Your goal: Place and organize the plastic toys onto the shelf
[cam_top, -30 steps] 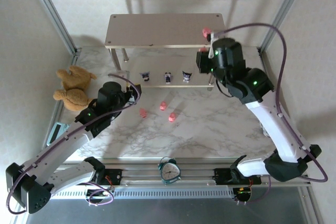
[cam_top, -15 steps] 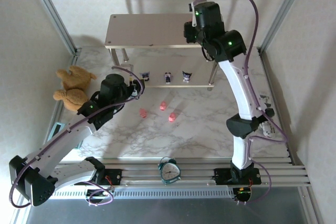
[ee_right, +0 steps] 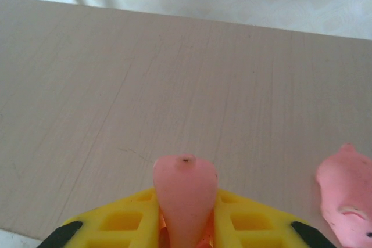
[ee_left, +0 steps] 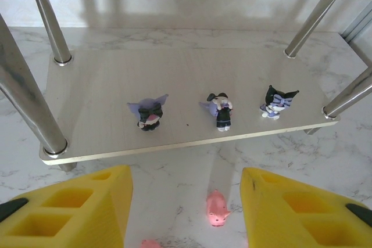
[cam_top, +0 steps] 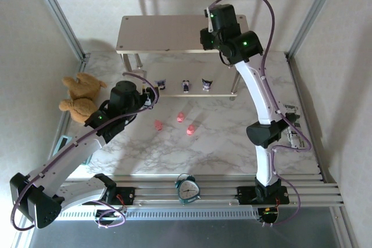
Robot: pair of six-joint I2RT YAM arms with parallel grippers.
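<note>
The shelf (cam_top: 168, 33) had its top board (ee_right: 174, 74) bare from the left edge almost to the right end. There the right claw (ee_right: 185, 227) hung over it, clamped on a pink pig (ee_right: 185, 187). That pig's long axis ran along the fingers, its tip poking out past them across the board. A second pig (ee_right: 346, 193) lay on the board, nearer the shelf's right end. On the lower board (ee_left: 104, 85) three dark figures (ee_left: 220, 110) stood upright in a row near the front edge, apart from one another, with open board behind them and to their left. Three more pigs (cam_top: 181, 118) sat loose on the bench (cam_top: 232, 143) in front of the shelf. The left claw (ee_left: 183, 213) hovered there, jaws apart, holding nothing.
</note>
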